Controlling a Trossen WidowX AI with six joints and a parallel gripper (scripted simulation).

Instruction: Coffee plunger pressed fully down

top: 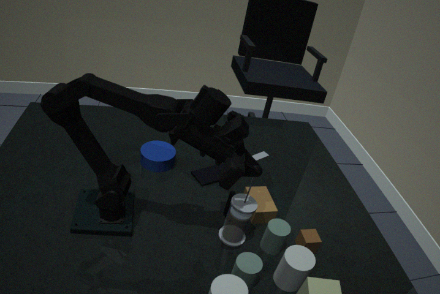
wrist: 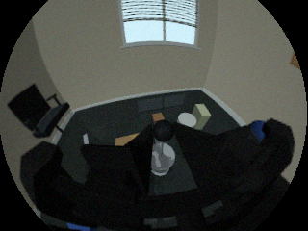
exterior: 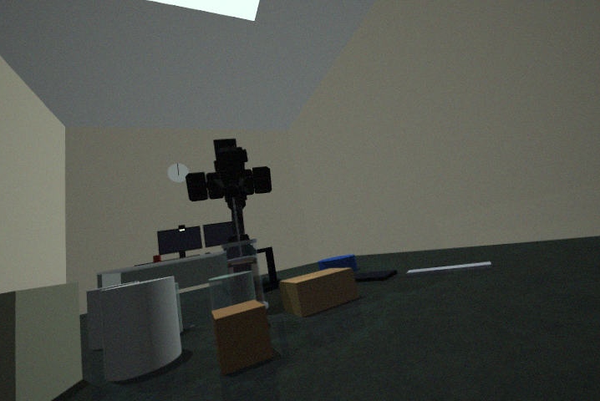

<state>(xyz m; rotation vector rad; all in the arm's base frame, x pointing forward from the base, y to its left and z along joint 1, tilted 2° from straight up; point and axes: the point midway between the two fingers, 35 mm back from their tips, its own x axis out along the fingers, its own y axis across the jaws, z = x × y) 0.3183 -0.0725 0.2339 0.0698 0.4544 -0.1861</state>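
Gripping the plunger knob [wrist: 165, 130], tool [top: 252, 170] sits closed on it above the press [top: 239, 218], which stands at 3 o'clock from the arm base [top: 102, 216]. Push straight down along rod [top: 247, 192], no sideways load; boxes & cylinders crowd nearby.

The coffee press [top: 237, 218] stands upright on the desk [top: 179, 239]: a clear glass cylinder with a pale lid [top: 244, 203], its thin plunger rod [top: 247, 192] still raised, dark knob [wrist: 165, 131] clamped at top.

Dark table [top: 36, 193] under blocks, cylinders
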